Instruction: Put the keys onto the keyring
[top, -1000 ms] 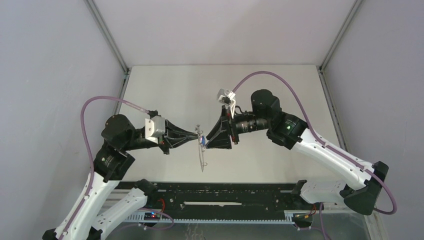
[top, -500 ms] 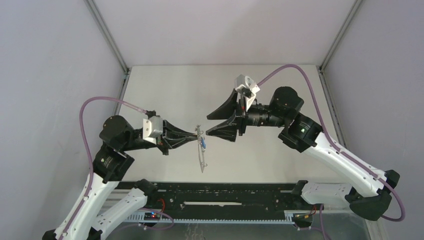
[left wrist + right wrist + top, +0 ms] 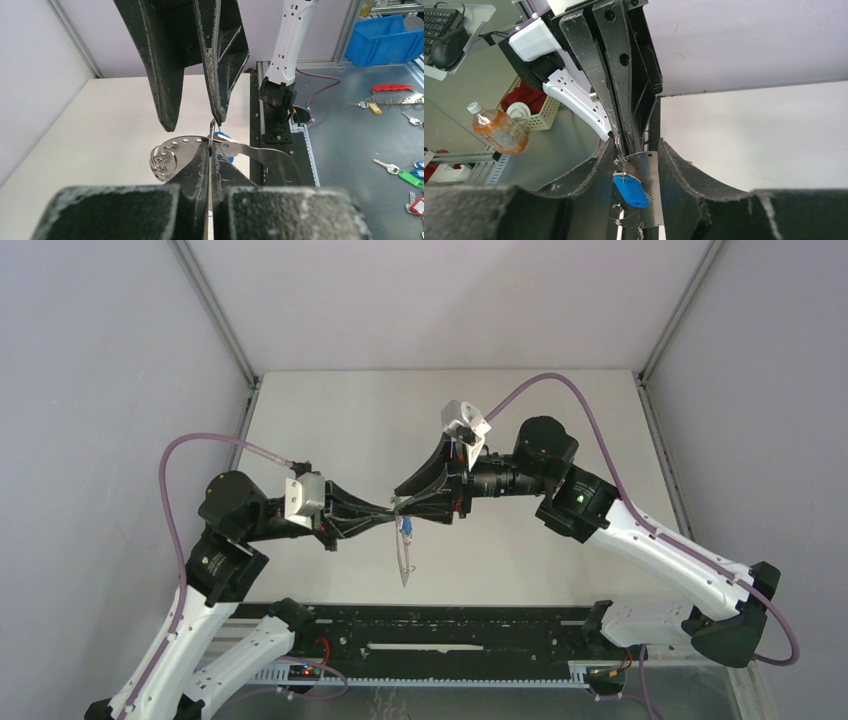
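Left wrist: left jaws clamped on keyring (image 3: 256,150) band; right jaws spread wide, straddling band and hanging blue key (image 3: 630,191).

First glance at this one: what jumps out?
Two grippers meet tip to tip in mid-air over the table. The left gripper is shut on the keyring, a metal band hanging down from it. The open right gripper straddles the band, a blue key hanging between its fingers.
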